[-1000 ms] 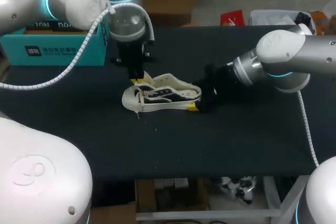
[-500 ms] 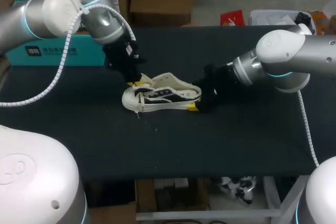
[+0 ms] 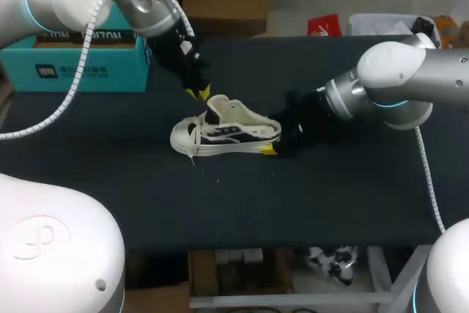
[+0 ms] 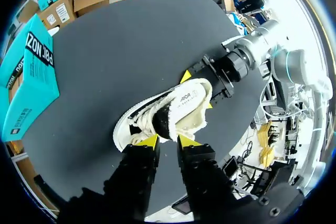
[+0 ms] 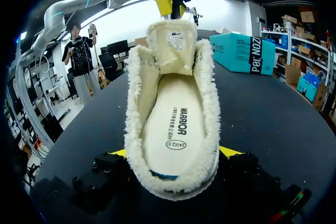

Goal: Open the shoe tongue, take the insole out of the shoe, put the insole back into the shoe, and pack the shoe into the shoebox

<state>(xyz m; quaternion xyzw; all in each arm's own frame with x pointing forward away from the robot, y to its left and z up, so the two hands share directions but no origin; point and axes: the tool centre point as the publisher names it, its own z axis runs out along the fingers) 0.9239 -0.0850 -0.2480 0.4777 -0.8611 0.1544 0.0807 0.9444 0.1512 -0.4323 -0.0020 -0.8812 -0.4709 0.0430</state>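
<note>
A cream fleece-lined shoe (image 3: 227,133) lies on the black table (image 3: 308,196), toe to the left. Its tongue (image 5: 172,45) stands upright and leaves the insole (image 5: 176,129) bare inside the shoe. My left gripper (image 3: 199,94) hangs above the toe end, and in the left wrist view this gripper (image 4: 168,141) is closing on the upper end of the tongue (image 4: 167,125). My right gripper (image 5: 177,153) is open wide at the heel, with a yellow tip close beside each side of the shoe (image 5: 176,182).
The teal shoebox (image 3: 73,64) stands at the back left of the table, behind my left arm. A white cable (image 3: 88,42) hangs from the left arm over that corner. Bare black tabletop lies in front of the shoe.
My left gripper has risen from the laces and moved back and to the right, lifting the tongue upright. The right arm and the shoe's sole have stayed in place.
</note>
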